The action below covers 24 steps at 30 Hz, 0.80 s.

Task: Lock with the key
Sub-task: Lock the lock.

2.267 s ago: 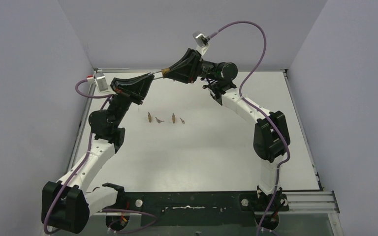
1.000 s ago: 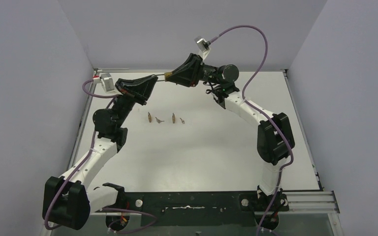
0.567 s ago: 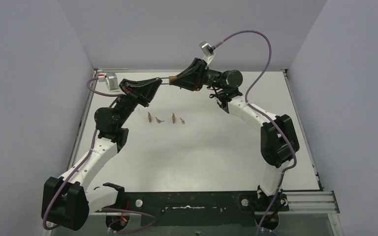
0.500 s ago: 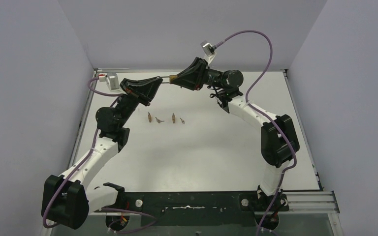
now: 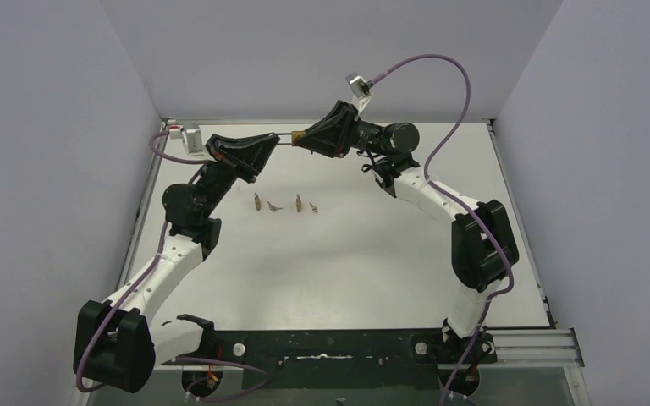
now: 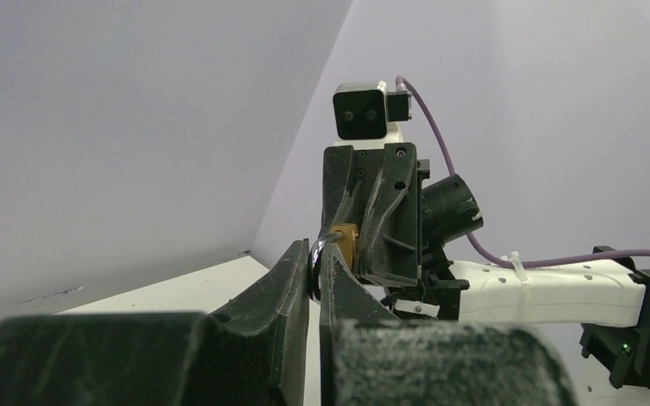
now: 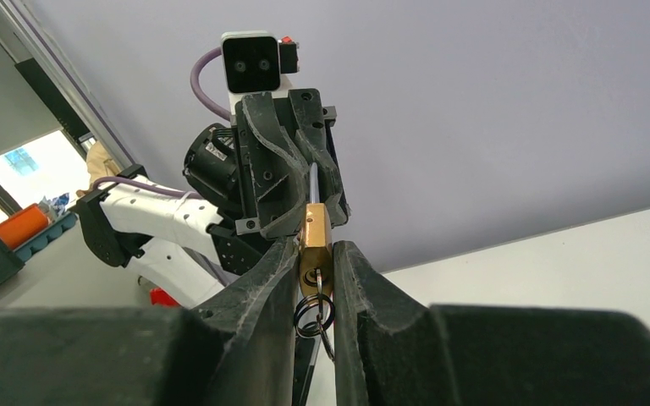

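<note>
Both arms are reaching up and inward over the far part of the table (image 5: 347, 262), their wrists turned to face each other, so that the left gripper (image 5: 275, 142) and the right gripper (image 5: 300, 136) are meeting tip to tip in the air, left of the middle. The right gripper is clamping the brass padlock (image 7: 314, 237) by its flat sides. A key ring (image 7: 315, 317) is dangling from the end of the padlock nearer the right wrist camera, and the key itself is too hidden to make out. The steel shackle (image 6: 325, 242) is pointing away from the right gripper into the left gripper, whose fingers are pinching tight on it. Below the grippers, four small brownish pieces (image 5: 285, 204) are lying in a row on the table, well apart from both arms. Compared with a couple of seconds earlier, the meeting point is sitting slightly further right and nearer. The left arm is stretching more to the right, the right arm's elbow is swinging out to the right, and both grips are holding unchanged. Over the last half second hardly anything is shifting.
</note>
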Motion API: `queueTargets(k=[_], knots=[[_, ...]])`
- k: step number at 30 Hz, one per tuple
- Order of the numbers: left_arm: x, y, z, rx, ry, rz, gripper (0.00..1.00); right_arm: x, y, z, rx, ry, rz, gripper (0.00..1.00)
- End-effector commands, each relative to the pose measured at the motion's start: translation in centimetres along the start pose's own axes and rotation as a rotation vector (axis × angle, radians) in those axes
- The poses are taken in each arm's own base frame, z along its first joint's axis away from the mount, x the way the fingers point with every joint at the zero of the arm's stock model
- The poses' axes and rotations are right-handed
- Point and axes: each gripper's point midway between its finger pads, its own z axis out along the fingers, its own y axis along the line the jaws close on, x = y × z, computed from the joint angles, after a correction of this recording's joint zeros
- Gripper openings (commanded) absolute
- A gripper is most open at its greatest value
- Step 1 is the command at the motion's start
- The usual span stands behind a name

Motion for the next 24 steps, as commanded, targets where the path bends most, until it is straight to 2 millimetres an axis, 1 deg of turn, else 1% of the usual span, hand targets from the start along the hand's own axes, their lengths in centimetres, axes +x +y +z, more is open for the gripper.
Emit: queueTargets(k=[1,3,6,7,10,12,16,19,21,24], knots=[[-4.4,1.4,0.0,-0.068,-0.137,0.082,0.0,-3.3,5.2,0.1,-0.094,-0.052,-0.172,0.0],[-4.4,1.3,0.0,-0.058,-0.135,0.084,0.0,-3.3,5.1,0.3,-0.096,-0.051,-0.167,0.0],[-4.6,0.9,0.2,-0.043,-0.132,0.09,0.0,-3.3,5.0,0.4,-0.1,-0.05,-0.162,0.15],[-4.7,0.8,0.3,-0.04,-0.133,0.092,0.0,-3.4,5.1,0.5,-0.105,-0.049,-0.164,0.23],[-4.9,0.7,0.4,-0.034,-0.135,0.097,0.0,-3.4,5.4,0.5,-0.12,-0.035,-0.173,0.52],[-5.1,0.7,0.5,-0.028,-0.139,0.1,0.0,-3.6,5.6,0.3,-0.122,-0.029,-0.182,0.62],[-6.0,0.8,0.8,-0.02,-0.152,0.111,0.0,-4.6,5.4,-0.7,-0.091,-0.045,-0.212,0.68],[-7.0,0.4,1.2,0.002,-0.158,0.118,0.0,-5.5,4.8,-1.9,-0.046,-0.069,-0.237,0.69],[-7.5,0.1,1.3,0.015,-0.156,0.122,0.0,-5.3,4.1,-2.4,-0.007,-0.063,-0.25,0.69],[-7.6,-0.1,1.5,0.028,-0.138,0.124,0.0,-4.7,3.1,-2.9,0.063,-0.053,-0.277,0.69]])
